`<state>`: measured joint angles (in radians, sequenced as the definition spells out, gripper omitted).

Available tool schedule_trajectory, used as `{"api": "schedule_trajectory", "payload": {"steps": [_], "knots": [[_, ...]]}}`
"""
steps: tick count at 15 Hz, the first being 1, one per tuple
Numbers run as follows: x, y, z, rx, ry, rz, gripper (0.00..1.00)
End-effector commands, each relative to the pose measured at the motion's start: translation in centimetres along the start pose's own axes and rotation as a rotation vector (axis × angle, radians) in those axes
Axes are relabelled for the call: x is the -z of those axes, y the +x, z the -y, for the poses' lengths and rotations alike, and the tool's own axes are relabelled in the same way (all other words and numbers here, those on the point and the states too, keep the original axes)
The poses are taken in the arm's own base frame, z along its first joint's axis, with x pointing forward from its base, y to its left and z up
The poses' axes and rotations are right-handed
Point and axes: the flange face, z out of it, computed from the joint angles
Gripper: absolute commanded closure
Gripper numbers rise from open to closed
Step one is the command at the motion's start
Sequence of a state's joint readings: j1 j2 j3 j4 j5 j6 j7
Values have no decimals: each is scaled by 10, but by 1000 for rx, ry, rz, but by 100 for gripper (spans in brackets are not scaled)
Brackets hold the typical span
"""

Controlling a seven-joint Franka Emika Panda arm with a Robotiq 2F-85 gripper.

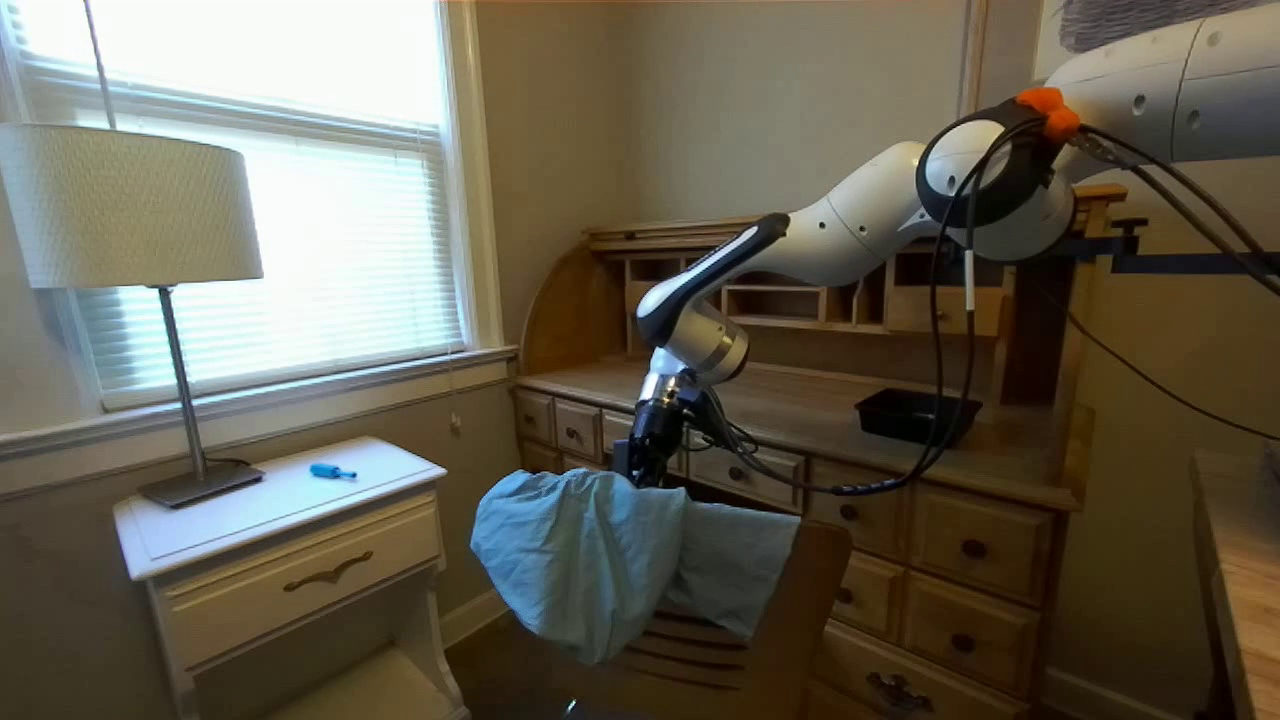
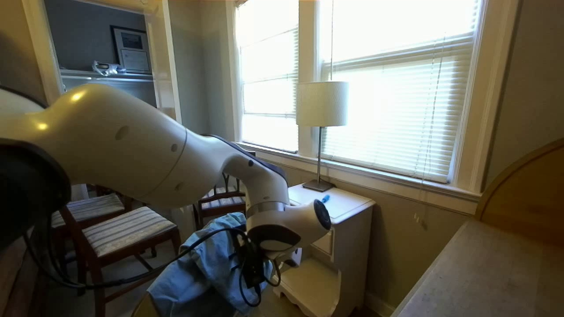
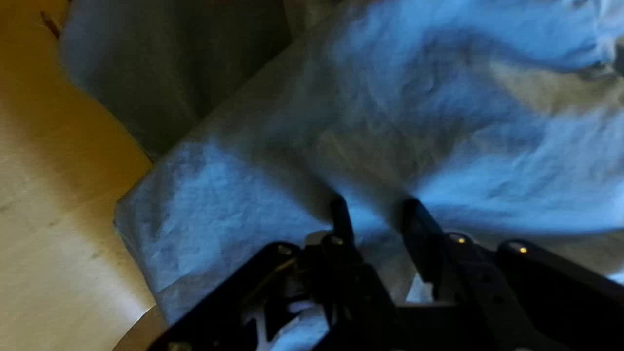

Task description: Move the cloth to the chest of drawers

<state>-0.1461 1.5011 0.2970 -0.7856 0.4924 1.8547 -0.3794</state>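
The cloth point(image 1: 590, 560) is light blue, limp and wrinkled. It hangs over the back of a wooden chair point(image 1: 815, 590) and also shows in an exterior view point(image 2: 202, 281) and across most of the wrist view point(image 3: 219, 195). My gripper point(image 1: 640, 480) is at the cloth's top edge, its tips partly hidden there. In the wrist view the gripper's fingers point(image 3: 374, 202) stand apart, with cloth behind the gap and none clearly pinched. The chest of drawers point(image 1: 975, 515), a light-brown roll-top desk, stands behind the chair; its top point(image 2: 489, 273) shows in an exterior view.
A black tray point(image 1: 915, 415) sits on the desk top. A white nightstand point(image 1: 300, 540) bears a lamp point(image 1: 180, 370) and a blue tool point(image 1: 332, 471). A cable point(image 1: 870, 488) loops from the arm. Striped chairs point(image 2: 128, 229) stand beyond the arm.
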Motion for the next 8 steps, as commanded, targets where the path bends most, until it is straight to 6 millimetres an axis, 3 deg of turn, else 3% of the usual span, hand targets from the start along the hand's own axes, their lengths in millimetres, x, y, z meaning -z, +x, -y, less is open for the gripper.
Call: {"api": "schedule_trajectory", "payload": {"steps": [1, 2, 4, 8], "knots": [[-1, -4, -1, -4, 28, 23, 97], [-1, -6, 1, 16, 31, 47, 55], [-1, -10, 2, 20, 34, 89, 57], [11, -7, -13, -115, 54, 14, 31]]}}
